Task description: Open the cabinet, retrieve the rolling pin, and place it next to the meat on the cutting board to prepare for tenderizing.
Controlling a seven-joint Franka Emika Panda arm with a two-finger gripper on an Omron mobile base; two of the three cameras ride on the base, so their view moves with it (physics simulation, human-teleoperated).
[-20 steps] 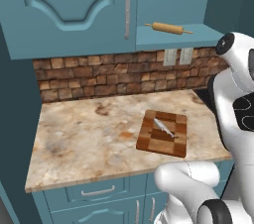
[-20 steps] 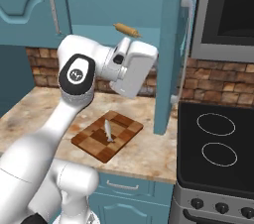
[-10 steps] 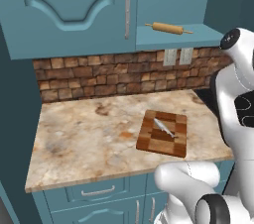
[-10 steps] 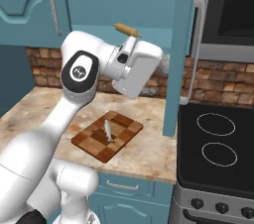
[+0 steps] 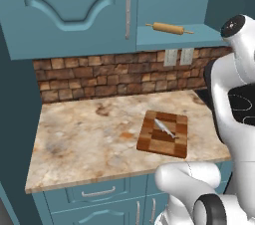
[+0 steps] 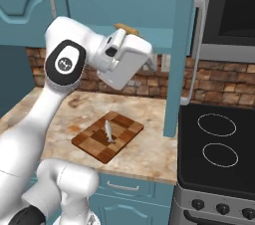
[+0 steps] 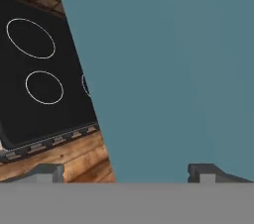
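1. Teal cabinet (image 5: 74, 10) hangs above the desk (image 5: 89, 139) in the left base view. Its right door is open, and the rolling pin (image 5: 169, 29) lies on the shelf inside. Below it, the cutting board (image 5: 164, 134) sits on the desk with the meat (image 5: 164, 128) on top.
2. Right base view: the open cabinet door (image 6: 182, 45) stands just right of the cutting board (image 6: 97, 142). The white arm's hand is up by the shelf, above the board. The stove (image 6: 219, 144) is right of the door.
3. Hand view: the fingers (image 7: 131, 172) are spread wide and hold nothing. They face the teal door (image 7: 173, 59).
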